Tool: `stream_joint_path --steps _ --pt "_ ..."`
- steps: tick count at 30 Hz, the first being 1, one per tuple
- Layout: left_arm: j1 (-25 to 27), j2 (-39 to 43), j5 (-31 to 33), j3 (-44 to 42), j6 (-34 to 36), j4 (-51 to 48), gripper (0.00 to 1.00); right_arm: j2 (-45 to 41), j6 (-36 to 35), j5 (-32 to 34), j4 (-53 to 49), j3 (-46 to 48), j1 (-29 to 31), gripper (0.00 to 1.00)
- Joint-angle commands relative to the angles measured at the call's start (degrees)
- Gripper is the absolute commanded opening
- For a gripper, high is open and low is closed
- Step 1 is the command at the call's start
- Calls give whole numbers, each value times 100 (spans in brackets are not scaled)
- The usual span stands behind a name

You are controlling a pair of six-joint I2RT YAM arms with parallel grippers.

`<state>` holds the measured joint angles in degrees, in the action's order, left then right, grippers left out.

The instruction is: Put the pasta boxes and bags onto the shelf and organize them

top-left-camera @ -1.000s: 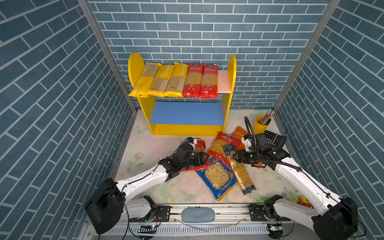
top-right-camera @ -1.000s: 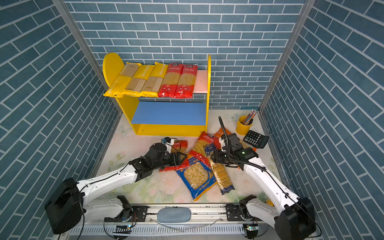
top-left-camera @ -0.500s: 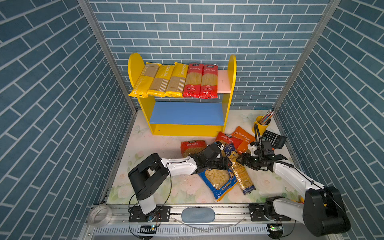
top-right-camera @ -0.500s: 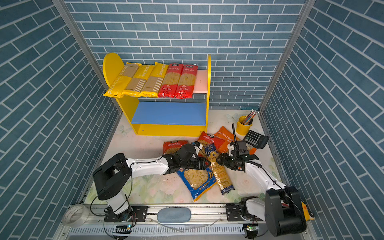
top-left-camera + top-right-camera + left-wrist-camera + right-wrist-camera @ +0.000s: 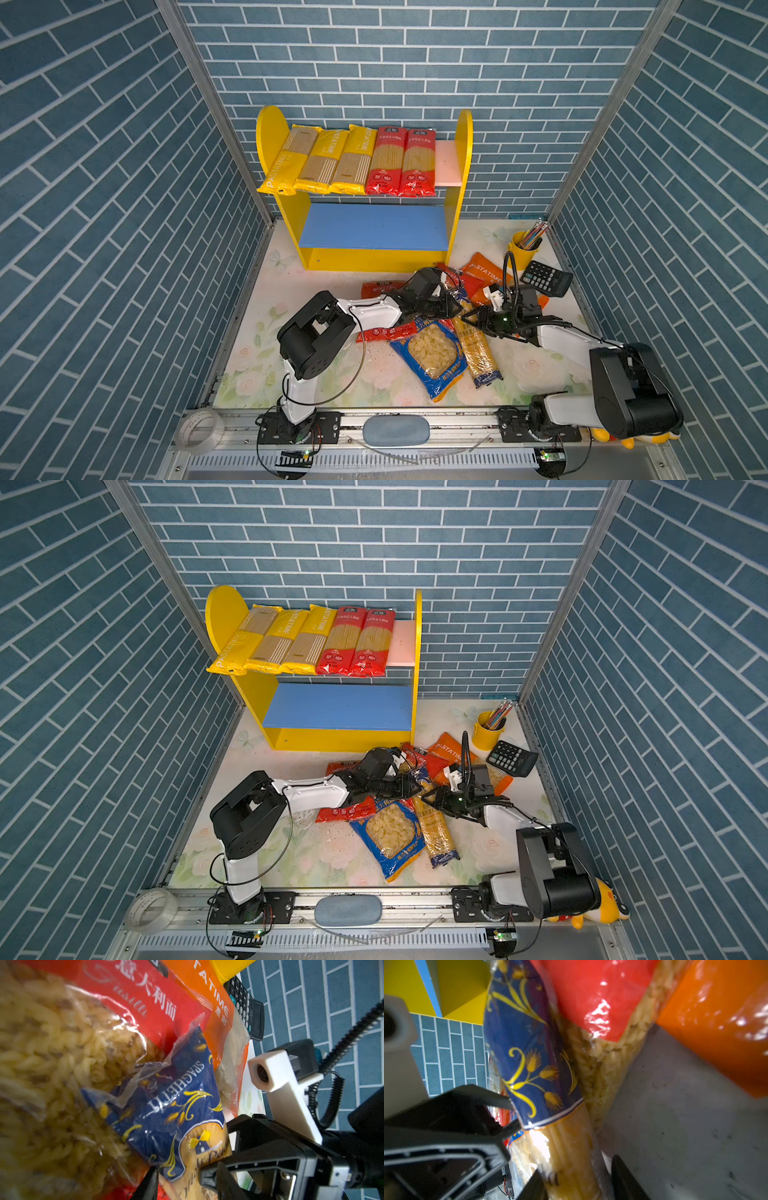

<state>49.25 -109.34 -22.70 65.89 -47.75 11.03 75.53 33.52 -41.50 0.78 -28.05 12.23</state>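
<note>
Both claws astride one spaghetti pack

The left gripper (image 5: 187, 1178) and right gripper (image 5: 578, 1180) stand half-closed around the dark-blue spaghetti pack (image 5: 473, 345); whether they pinch it, I can't tell. It lies at 4 o'clock on the table (image 5: 332, 374), with the shelf (image 5: 461, 166) at 12.

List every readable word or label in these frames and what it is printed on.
"PASTATIME": yellow spaghetti packs.
"PASTATIME": orange bag.
"SPAGHETTI": dark-blue pack.
"Fusilli", "大利面": red bag.
Too small to read: print on the red spaghetti packs, keys of the calculator.
</note>
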Motion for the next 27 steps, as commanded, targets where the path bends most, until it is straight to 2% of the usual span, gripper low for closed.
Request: stream_joint_path --steps 1,3,8,14,17,20,27 --pt "-30 54 -43 152 118 -25 46 -397 122 -69 -165 -14 60 35" --pt "-28 240 -46 101 139 -65 47 -551 213 -57 -223 -51 69 27" --pt "-30 889 40 -188 259 -231 50 -996 308 19 -581 -163 113 19" --pt "-38 1695 210 -784 222 -139 56 -1601 726 -310 -707 -260 148 15" --pt "-42 2145 234 -1152 129 115 64 -1837 942 -484 -696 -496 191 13" --pt "-39 2691 264 -1711 -75 546 76 -1969 1544 -555 -3 -584 377 12" --pt "35 3636 233 -2985 -626 1540 95 -1779 2154 -152 1028 -1299 1232 12"
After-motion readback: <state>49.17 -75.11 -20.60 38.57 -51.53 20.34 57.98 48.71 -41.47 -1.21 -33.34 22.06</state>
